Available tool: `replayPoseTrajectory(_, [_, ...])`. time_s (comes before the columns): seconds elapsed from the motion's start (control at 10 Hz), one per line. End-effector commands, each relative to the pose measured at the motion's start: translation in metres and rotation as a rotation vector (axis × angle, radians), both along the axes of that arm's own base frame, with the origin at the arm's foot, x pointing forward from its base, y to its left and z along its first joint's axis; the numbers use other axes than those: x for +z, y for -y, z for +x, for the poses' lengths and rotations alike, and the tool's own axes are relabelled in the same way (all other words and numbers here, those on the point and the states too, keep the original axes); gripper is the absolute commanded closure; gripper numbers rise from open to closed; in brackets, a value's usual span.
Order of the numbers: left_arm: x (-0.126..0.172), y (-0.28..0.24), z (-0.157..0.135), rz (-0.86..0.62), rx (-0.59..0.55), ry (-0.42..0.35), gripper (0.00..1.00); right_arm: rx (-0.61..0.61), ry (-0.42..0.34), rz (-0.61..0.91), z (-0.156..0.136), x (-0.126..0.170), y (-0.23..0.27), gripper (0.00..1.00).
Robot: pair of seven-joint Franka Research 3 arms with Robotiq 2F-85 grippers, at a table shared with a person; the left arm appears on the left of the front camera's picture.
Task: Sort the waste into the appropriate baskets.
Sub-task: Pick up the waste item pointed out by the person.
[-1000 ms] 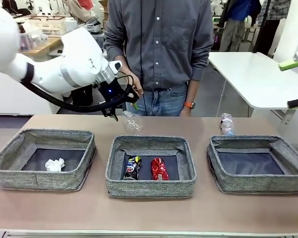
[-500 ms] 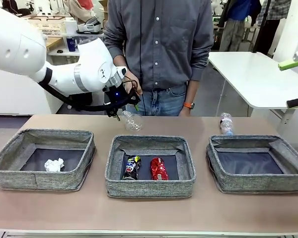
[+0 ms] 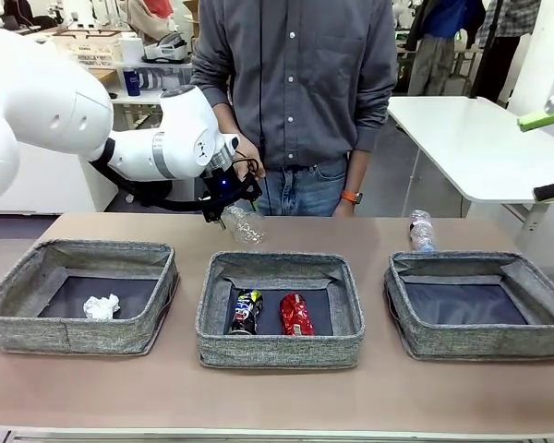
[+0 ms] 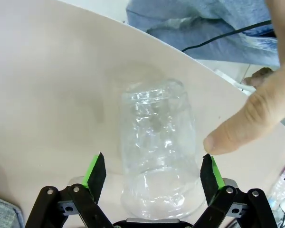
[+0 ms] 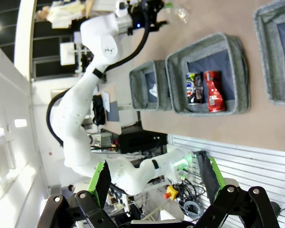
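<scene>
A clear plastic cup (image 3: 244, 225) lies on its side on the table behind the middle basket (image 3: 279, 349). My left gripper (image 4: 153, 172) stands open with the cup (image 4: 156, 156) between its fingers, the pads a little apart from its sides. A person's finger (image 4: 237, 128) is beside one of the gripper's fingertips, clear of the cup. The dark can (image 3: 246, 312) and the red can (image 3: 296, 315) lie in the middle basket. The paper ball (image 3: 102, 306) lies in the left basket (image 3: 78, 337). The water bottle (image 3: 421, 231) lies behind the bare right basket (image 3: 480, 341). My right gripper (image 5: 154, 179) hangs open high above the table.
The person stands at the far edge, directly behind the cup, one hand (image 3: 249, 168) beside my left wrist. The baskets sit in a row along the near half of the brown table (image 3: 277, 397). A white table (image 3: 471, 148) stands at the back right.
My left arm has swung in to the right and lowered, bringing its open fingers around the cup. The cup has barely shifted. Nothing in the baskets has moved.
</scene>
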State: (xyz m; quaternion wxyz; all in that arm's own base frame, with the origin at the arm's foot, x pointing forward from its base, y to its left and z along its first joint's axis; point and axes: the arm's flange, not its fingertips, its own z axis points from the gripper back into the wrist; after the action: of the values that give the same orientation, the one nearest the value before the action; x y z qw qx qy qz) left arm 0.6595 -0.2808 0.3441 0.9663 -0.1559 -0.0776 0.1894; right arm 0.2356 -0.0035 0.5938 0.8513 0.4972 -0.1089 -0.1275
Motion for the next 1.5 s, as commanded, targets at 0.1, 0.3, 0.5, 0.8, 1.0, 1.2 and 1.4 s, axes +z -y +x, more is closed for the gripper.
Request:
replayPoseTrajectory(0.1, [-0.001,0.001,0.001,0.020,0.018,-0.050,0.00,0.007,0.017,0.017,0.001,0.000,0.000,0.00])
replayPoseTrajectory(0.3, [0.000,0.002,-0.001,0.005,0.004,-0.044,0.28,0.007,0.017,0.017,0.001,0.000,0.000,0.00])
replayPoseTrajectory(0.5, [0.000,0.002,-0.004,0.015,-0.004,-0.054,0.88,0.007,0.017,0.017,0.001,0.000,0.000,0.00])
replayPoseTrajectory(0.8, [0.003,0.003,-0.007,0.019,-0.019,-0.058,0.88,0.007,0.017,0.017,0.001,0.000,0.000,0.00])
replayPoseTrajectory(1.0, [0.004,0.000,-0.012,0.037,-0.016,-0.106,1.00,0.007,0.017,0.017,0.001,0.000,0.000,0.00])
replayPoseTrajectory(1.2, [0.011,-0.003,-0.020,0.029,-0.036,-0.116,1.00,0.007,0.017,0.017,0.001,0.000,0.000,0.00])
replayPoseTrajectory(1.4, [0.020,-0.005,-0.028,0.029,-0.054,-0.112,1.00,0.007,0.017,0.017,0.001,0.000,0.000,0.00])
